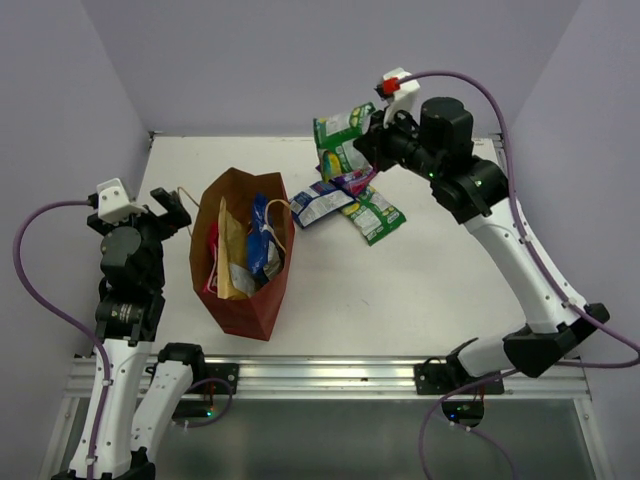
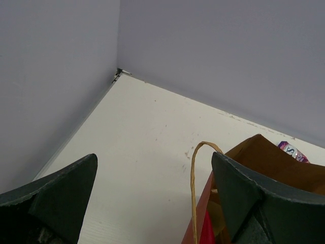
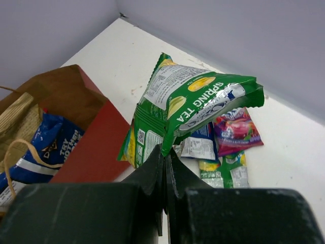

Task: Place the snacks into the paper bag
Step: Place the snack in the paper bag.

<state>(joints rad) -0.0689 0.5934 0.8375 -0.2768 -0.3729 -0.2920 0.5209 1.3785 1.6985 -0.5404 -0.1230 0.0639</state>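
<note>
At the upper right of the top view, the right gripper point(image 1: 372, 128) has its jaws clamped on an edge seam of a green "SPRING TEA" packet point(image 3: 188, 104), seemingly light, crinkly and floppy, right of the paper bag point(image 1: 240, 300), while the left gripper point(image 1: 168, 212) hangs with jaws apart.

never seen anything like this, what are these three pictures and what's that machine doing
Two white robot arms stand at the near edge of a white table. One picture looks down from above; the other two come from cameras on each wrist. The right gripper is shut on a crinkly green snack packet, lifted above the table. The left gripper hangs open beside the tall brown paper bag, which already holds several packets. A small blue packet, a purple-pink one and another green one lie on the table.
</note>
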